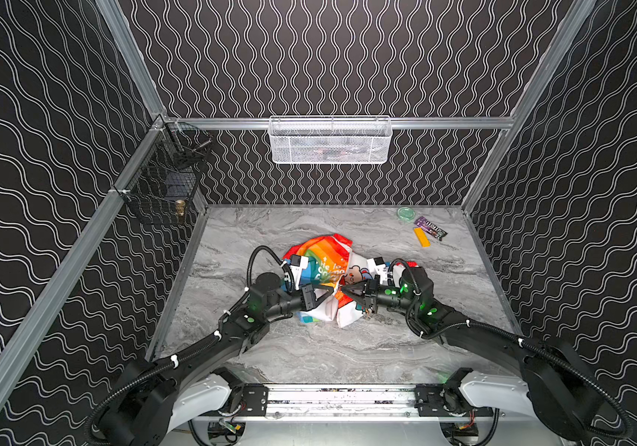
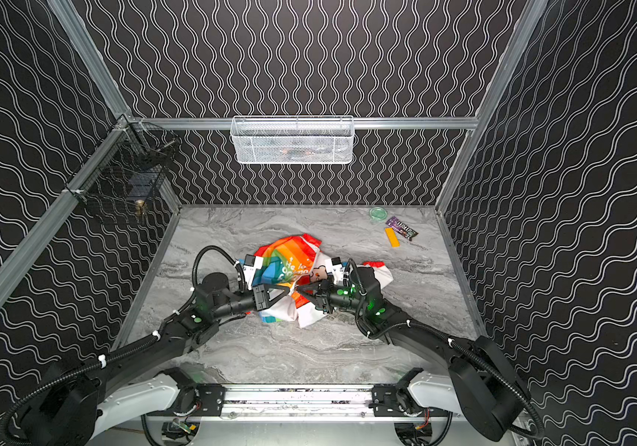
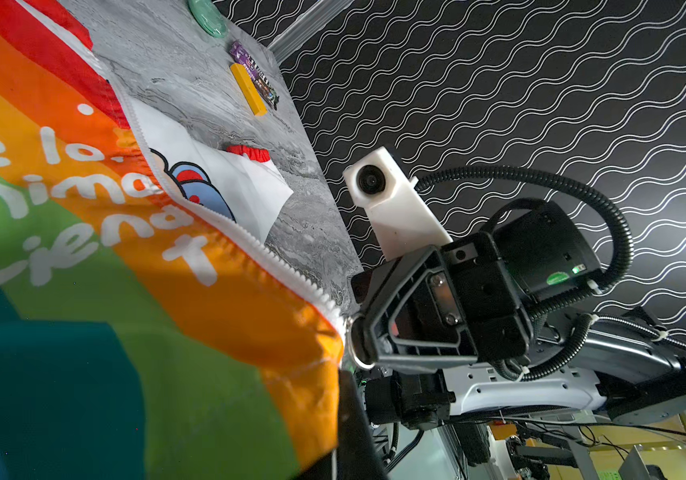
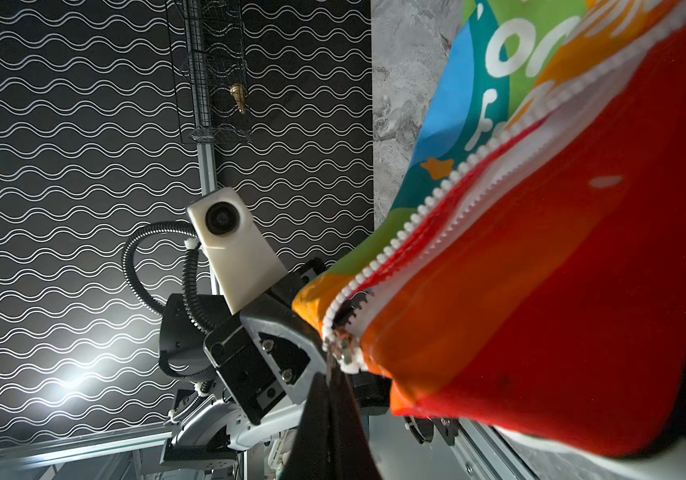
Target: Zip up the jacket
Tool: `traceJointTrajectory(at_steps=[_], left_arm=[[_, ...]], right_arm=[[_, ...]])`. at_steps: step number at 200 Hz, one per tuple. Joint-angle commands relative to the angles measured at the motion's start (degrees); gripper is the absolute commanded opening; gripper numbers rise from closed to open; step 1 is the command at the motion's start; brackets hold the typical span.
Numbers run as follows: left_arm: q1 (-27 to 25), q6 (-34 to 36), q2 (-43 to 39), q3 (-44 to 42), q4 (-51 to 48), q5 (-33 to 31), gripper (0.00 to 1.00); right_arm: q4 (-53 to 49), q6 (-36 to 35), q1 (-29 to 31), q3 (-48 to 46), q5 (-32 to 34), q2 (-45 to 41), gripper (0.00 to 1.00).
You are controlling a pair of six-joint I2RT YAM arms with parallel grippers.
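At the bottom centre of the frame my right gripper [image 4: 331, 374] is pinched closed on the end of the white zipper [image 4: 443, 187], whose teeth climb toward the upper right across the red-and-orange jacket [image 4: 561, 291], while the left gripper [image 4: 312, 353] meets the jacket's orange corner at centre.

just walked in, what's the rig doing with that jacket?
Both arms are working on the rainbow jacket, bunched in the middle of the table. The left gripper and right gripper meet tip to tip, each shut on fabric at the near end of the white zipper. In the right wrist view the tooth rows spread apart from that end, so it is not zipped up yet.
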Motion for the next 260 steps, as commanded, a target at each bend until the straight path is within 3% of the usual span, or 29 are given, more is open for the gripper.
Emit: traceJointTrajectory(at_steps=[1, 118, 155, 180, 220, 244, 260], left_arm=[[0.34, 1.28, -0.97, -0.22, -3.08, 1.78, 0.0], [2.69, 0.95, -2.49, -1.65, -4.81, 2.35, 0.0], [3.46, 0.24, -1.28, -0.78, -4.15, 3.12, 0.0], [3.8, -0.42, -0.43, 0.2, -4.07, 4.2, 0.0], [4.68, 2.55, -0.82, 4.36, -13.13, 6.23, 0.0], [5.55, 4.26, -0.09, 7.64, -18.47, 9.18, 0.0], [6.22, 4.62, 1.08, 9.47, -21.09, 11.45, 0.0]], right_arm=[[2.62, -0.19, -1.17, 0.68, 3.12, -0.15, 0.0], [3.58, -0.38, -2.63, 1.6, 0.85, 1.83, 0.0], [2.86, -2.05, -2.7, 3.34, -4.16, 3.88, 0.0], [0.11, -4.57, -2.7, 3.14, -5.38, 4.46, 0.17], [-13.59, -14.11, -2.85, 6.42, -2.69, 3.06, 0.46], [-21.14, -22.19, -2.89, 8.96, 0.38, 1.12, 0.7], [-26.62, -28.72, -2.87, 10.77, 3.13, 0.2, 0.79]])
